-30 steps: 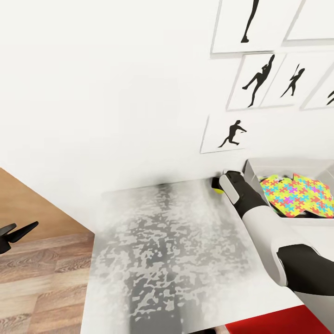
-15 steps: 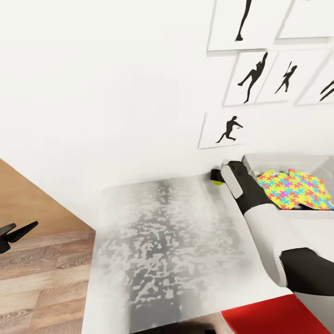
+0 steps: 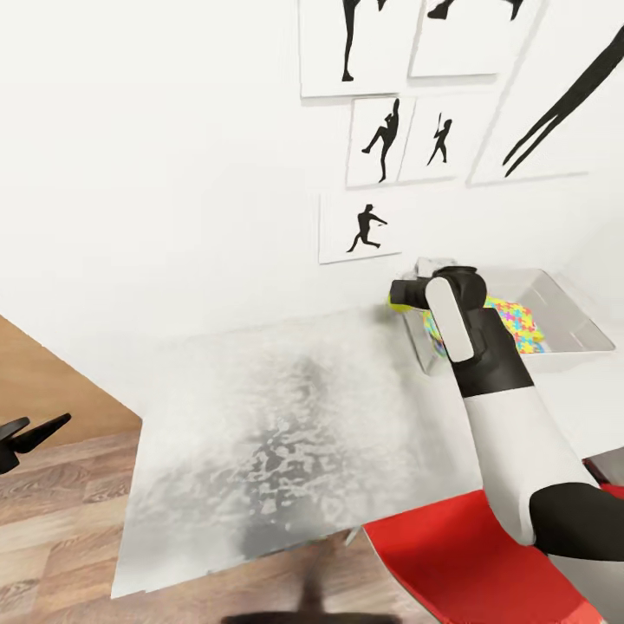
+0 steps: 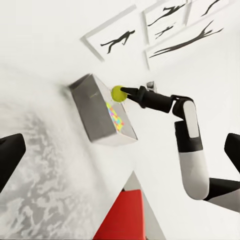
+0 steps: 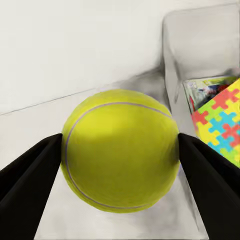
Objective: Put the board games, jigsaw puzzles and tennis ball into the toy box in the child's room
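My right gripper (image 3: 400,295) is shut on the yellow-green tennis ball (image 3: 398,304). It holds the ball above the pale speckled table (image 3: 277,416), right by the left end of the toy box (image 3: 563,312). In the right wrist view the tennis ball (image 5: 120,150) sits between both black fingers (image 5: 30,185). A jigsaw puzzle (image 3: 520,322) lies inside the box, and that jigsaw puzzle (image 5: 222,125) rests on a printed board game (image 5: 202,90). From the left wrist view, the tennis ball (image 4: 118,93) hangs over the corner of the toy box (image 4: 100,115). My left gripper (image 3: 48,423) is open, out over the floor.
Black silhouette pictures (image 3: 364,227) hang on the white wall behind the table. A red seat (image 3: 451,555) stands at the table's near right edge. Wood-plank floor (image 3: 61,520) lies to the left of the table.
The head view has shifted, so the table and box sit further left. My right gripper has risen from the table top by the wall with the tennis ball in it.
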Robot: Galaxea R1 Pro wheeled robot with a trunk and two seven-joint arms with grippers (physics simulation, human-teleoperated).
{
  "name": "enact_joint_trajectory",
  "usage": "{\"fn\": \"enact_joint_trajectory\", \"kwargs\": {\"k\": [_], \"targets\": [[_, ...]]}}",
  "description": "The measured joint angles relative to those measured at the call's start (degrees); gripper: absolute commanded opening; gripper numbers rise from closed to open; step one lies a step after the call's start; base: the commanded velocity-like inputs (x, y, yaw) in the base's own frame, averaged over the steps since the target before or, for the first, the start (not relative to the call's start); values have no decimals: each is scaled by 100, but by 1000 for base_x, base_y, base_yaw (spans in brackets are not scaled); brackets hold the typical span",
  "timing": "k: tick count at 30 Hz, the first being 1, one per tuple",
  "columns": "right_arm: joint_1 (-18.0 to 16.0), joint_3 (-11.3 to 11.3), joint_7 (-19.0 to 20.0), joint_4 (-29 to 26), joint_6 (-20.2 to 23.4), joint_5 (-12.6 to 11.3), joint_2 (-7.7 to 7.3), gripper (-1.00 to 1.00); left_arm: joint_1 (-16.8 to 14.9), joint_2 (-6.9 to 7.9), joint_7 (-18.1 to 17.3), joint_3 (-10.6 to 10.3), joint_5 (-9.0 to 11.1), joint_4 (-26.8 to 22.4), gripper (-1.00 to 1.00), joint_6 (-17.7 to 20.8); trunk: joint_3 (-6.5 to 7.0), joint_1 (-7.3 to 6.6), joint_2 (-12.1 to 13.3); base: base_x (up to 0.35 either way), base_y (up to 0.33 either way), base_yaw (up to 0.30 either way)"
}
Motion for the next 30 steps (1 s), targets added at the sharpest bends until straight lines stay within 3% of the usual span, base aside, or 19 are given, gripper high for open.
{"fn": "enact_joint_trajectory", "kwargs": {"k": [13, 18, 20, 22, 25, 27, 30], "targets": [[3, -2, -10, -1109, 31, -14, 22, -100, 6, -10, -72, 117, 17, -9, 100, -152, 113, 0, 0, 126, -155, -130], [3, -4, -18, -1135, 30, -15, 25, -100, 18, -41, -1165, 432, 43, -165, 100, -158, 157, 0, 1, 6, -6, -135], [3, -5, -18, -1121, 30, -14, 24, -100, -15, -36, -1249, 445, 43, -252, 100, -139, 174, 0, 1, 1, -1, -135], [3, -10, -23, -1094, 31, -11, 17, -100, -80, -41, -1250, 304, 42, -394, 100, -102, 191, 1, 1, 1, -1, -135], [3, -15, -28, -1064, 32, -6, -21, -100, -150, -52, -1251, -162, 35, -466, 100, -119, 217, 1, 1, 0, 0, -135], [19, -21, -26, -1056, 32, -9, -42, -100, -163, -96, -1242, -293, 34, -477, 100, -143, 235, 0, 1, 0, 0, -135], [64, -134, -31, -940, 32, -2, -66, -100, -170, -341, -897, -402, 27, -485, 100, -375, 261, 1, 1, 0, 0, -135]]}}
